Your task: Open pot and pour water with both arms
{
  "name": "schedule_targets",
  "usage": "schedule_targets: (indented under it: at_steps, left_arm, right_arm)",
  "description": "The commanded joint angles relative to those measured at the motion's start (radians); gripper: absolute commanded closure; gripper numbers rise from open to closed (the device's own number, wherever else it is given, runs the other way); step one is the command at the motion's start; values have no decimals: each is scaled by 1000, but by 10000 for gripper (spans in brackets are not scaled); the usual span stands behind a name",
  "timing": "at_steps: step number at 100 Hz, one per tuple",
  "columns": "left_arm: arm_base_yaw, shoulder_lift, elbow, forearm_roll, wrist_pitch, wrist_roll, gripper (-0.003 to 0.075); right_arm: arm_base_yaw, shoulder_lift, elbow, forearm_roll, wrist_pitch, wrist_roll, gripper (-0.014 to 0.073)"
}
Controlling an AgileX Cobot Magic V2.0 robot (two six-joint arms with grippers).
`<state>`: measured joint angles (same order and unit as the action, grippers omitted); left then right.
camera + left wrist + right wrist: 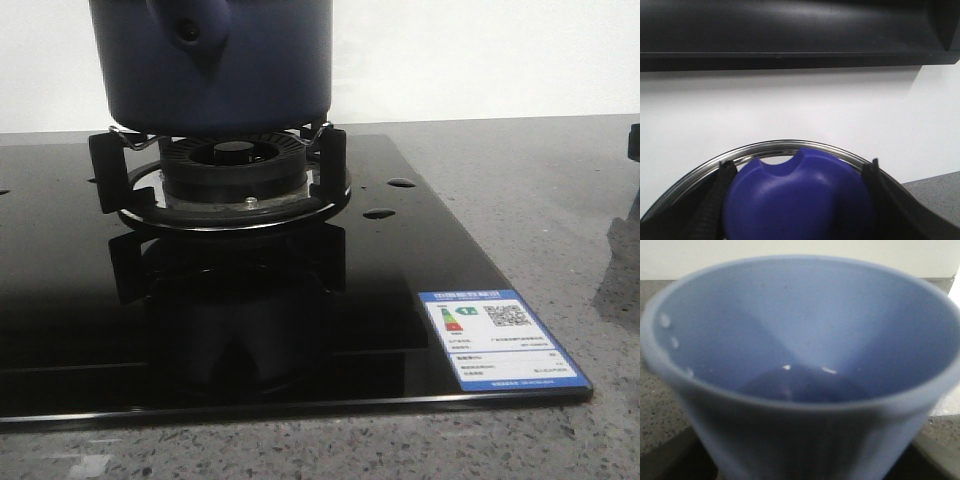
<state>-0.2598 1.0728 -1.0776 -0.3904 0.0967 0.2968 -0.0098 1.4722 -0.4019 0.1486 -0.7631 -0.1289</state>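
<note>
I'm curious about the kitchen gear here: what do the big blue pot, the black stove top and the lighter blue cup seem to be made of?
The pot looks like metal with a matte navy coating: dull, even sheen, though the coating hides the base. The stove top seems to be black glass: it mirrors the burner ring sharply. The cup looks like plastic or silicone: soft, pale blue, smooth outside, blurry here.

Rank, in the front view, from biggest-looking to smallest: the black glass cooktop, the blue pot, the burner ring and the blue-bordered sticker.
1. Black glass cooktop, filling most of the view.
2. Blue pot, though its top is cut off by the frame.
3. Burner ring under the pot.
4. Sticker; it sits nearest the camera, yet looks smallest.
</note>
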Motion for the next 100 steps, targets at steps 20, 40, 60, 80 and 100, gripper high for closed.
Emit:
schedule_targets:
  at_steps: [20,40,60,80,100]
  left_arm:
    - [3,-25,-38,-2,-97,0,388]
    - [3,-25,-38,-2,-97,0,388]
    - [3,-25,-38,-2,-97,0,388]
    - [3,-25,-38,-2,-97,0,388]
    - [3,-25,-38,-2,-97,0,388]
  right_arm:
    - [-6,-5,-37,-1,-98,-2,158]
    - [-6,-5,-37,-1,-98,-2,300]
    - [-4,-46,-37,-1,-79,-2,300]
    - [4,-177,-57,-149,32,-2,300]
    - [94,-284,-216,-232,386,-2,300]
